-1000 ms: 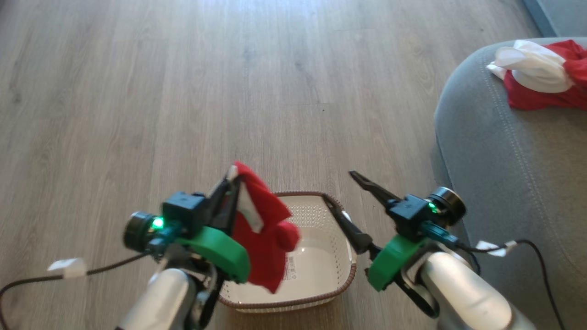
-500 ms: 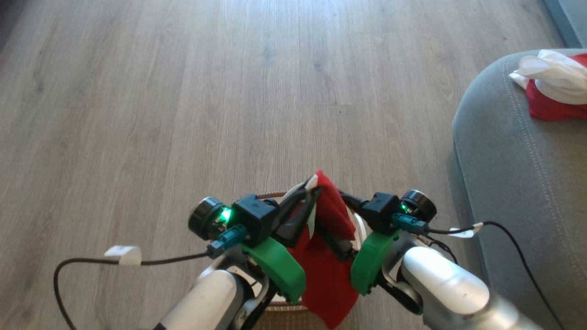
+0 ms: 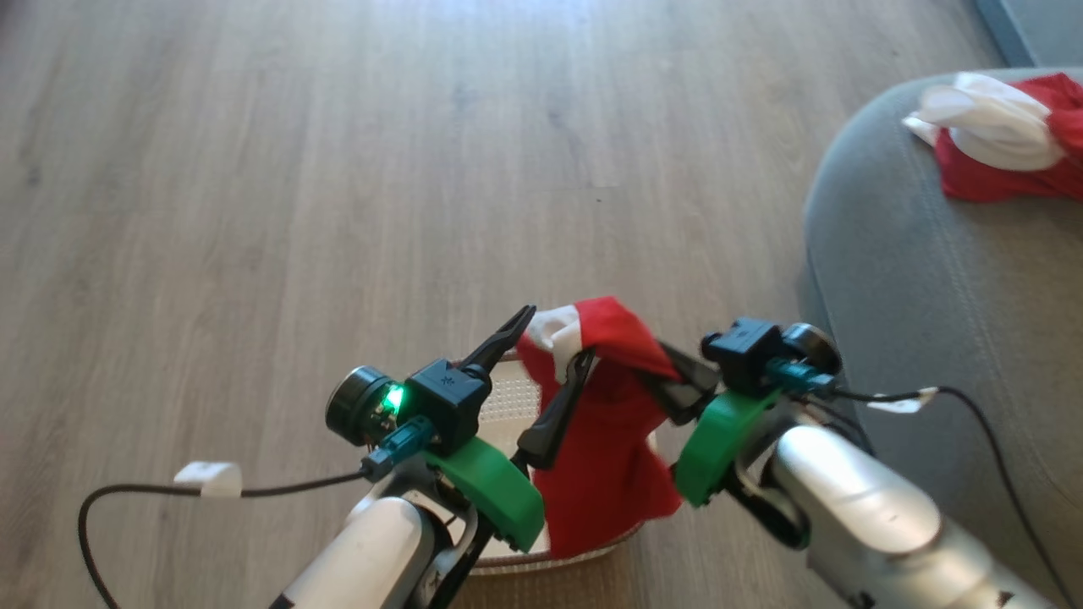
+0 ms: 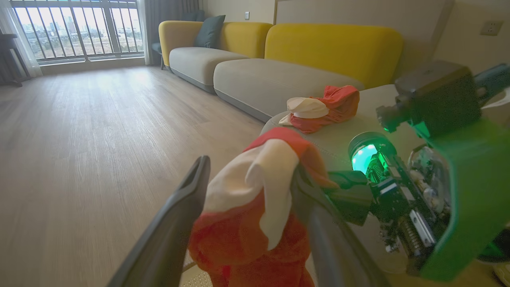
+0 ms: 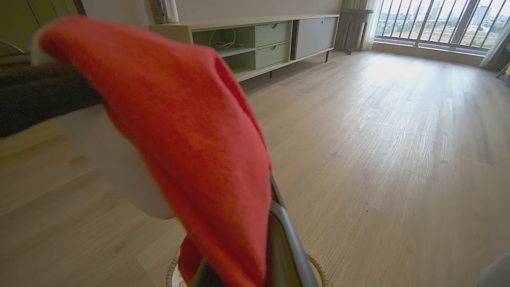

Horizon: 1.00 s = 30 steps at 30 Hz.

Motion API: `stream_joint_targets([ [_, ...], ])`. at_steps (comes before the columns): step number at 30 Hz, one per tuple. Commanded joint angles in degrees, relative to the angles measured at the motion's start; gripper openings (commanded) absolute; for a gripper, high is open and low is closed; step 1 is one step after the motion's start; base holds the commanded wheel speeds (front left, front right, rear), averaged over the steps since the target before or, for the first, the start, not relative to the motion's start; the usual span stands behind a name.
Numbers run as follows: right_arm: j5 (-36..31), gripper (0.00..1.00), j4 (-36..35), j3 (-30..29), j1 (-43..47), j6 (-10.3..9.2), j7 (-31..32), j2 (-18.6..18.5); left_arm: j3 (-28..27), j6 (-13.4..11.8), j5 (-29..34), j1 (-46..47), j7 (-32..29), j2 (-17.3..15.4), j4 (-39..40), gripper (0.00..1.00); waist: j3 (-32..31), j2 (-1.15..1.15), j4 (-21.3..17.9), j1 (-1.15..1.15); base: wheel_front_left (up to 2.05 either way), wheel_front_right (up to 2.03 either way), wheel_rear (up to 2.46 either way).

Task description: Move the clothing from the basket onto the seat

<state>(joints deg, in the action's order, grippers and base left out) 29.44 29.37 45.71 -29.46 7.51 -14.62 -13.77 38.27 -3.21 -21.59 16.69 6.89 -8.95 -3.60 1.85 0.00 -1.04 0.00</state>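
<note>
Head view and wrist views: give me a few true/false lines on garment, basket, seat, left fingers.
1. The red garment hangs above the basket. True.
2. The left gripper has its fingers closed together. False: they are spread apart.
3. The seat has no clothing on it. False: a red and white pile lies on it.
4. The basket stands on the wood floor. True.
</note>
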Motion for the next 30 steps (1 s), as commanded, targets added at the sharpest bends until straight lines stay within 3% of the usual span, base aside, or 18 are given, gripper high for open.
stream_joint_targets([
  [1, -0.6, 0.0, -2.3, -1.2, -1.5, -0.02, -0.4, -0.7, -2.2, -0.1, 0.4, 1.8, 1.0, 0.0, 1.0, 1.0, 0.6, 0.0, -1.9, 0.0, 0.0, 0.0, 0.0],
  [11, -3.5, 0.0, -8.3, -10.1, 0.5, -0.02, -0.4, -5.8, 0.6, 0.8, 0.7, 0.6, 5.4, 2.3, -5.5, 1.0, 2.2, 0.0, -12.9, 0.0, 0.0, 0.0, 0.0],
  [17, -4.4, 0.0, -11.0, -14.6, 2.2, -0.02, -0.4, -8.7, 1.6, 1.2, 0.9, 1.3, 6.7, 3.6, -7.9, 1.0, 3.5, 0.0, -17.1, 0.0, 0.0, 0.0, 0.0],
  [24, -5.6, 0.0, -13.7, -18.8, 2.7, -0.02, -0.4, -11.0, 1.9, 1.2, 1.3, 3.1, 7.5, 4.4, -9.9, 1.0, 6.7, 0.0, -20.4, 0.0, 0.0, 0.0, 0.0],
  [30, -7.5, 0.0, -15.1, -20.6, -2.9, -0.02, -0.4, -11.0, 1.5, 1.0, 2.0, 5.6, 7.8, 4.6, -11.0, 1.0, 13.5, 0.0, -20.2, 0.0, 0.0, 0.0, 0.0],
])
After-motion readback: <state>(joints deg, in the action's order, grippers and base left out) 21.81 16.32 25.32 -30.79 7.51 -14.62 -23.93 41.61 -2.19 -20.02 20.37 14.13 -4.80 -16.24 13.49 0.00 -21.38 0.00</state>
